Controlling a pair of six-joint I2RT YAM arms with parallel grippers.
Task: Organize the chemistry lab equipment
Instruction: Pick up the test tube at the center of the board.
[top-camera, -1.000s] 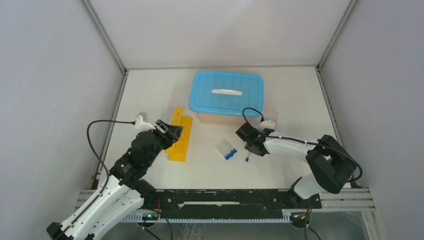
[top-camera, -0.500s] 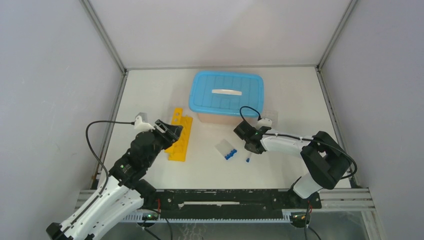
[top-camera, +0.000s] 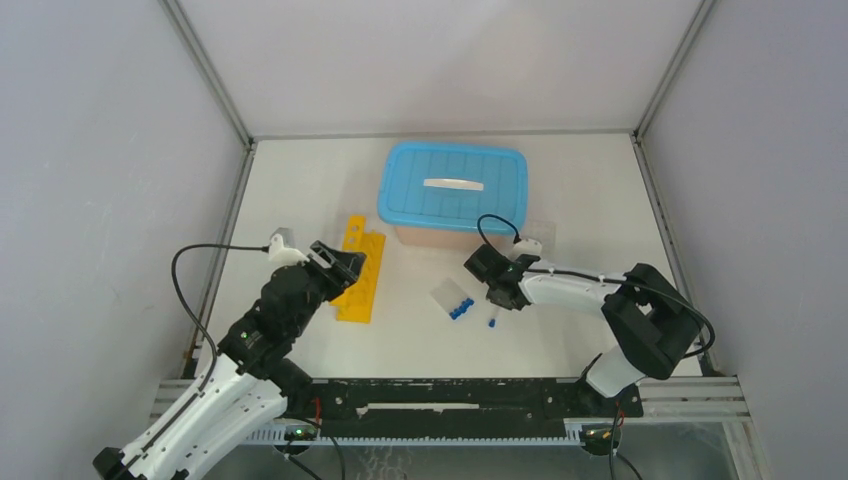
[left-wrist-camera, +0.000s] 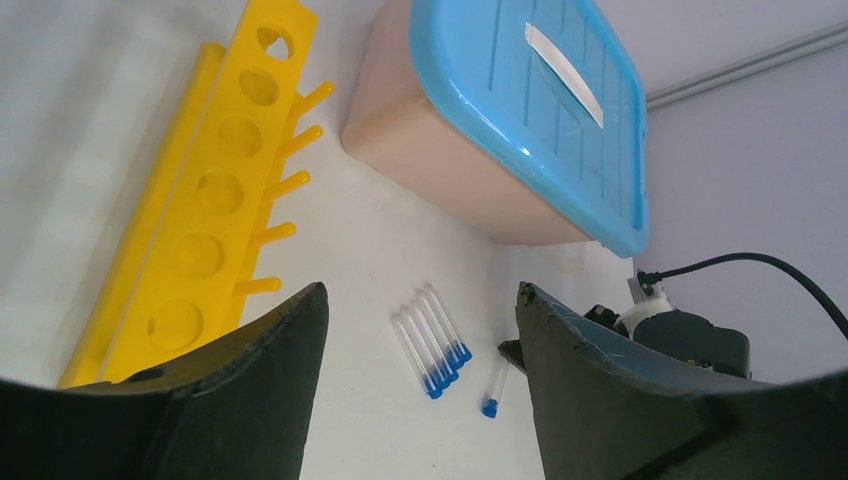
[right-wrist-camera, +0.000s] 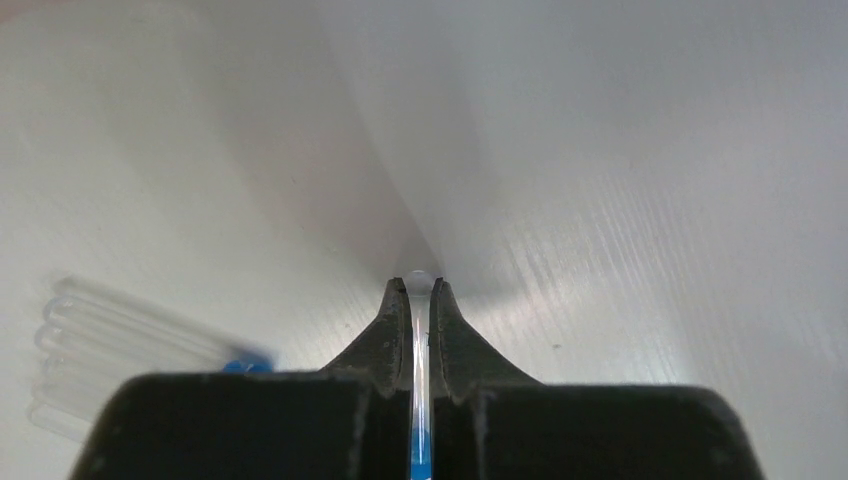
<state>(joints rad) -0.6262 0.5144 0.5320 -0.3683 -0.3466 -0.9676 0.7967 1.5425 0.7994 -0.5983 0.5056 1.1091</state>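
While left end effector (left-wrist-camera: 420, 335) hangs open | right end effector (right-wrist-camera: 420, 292) pinches blue-capped tube (right-wrist-camera: 420, 360)

The right gripper (top-camera: 497, 291) now sits a little further left and far than a second ago, and its arm's elbow has swung left with it. Its jaws, apart before, are now pinched shut on the single tube (right-wrist-camera: 421, 281) lying right of the other tubes (top-camera: 456, 305). The tube's blue cap has shifted slightly near and left.
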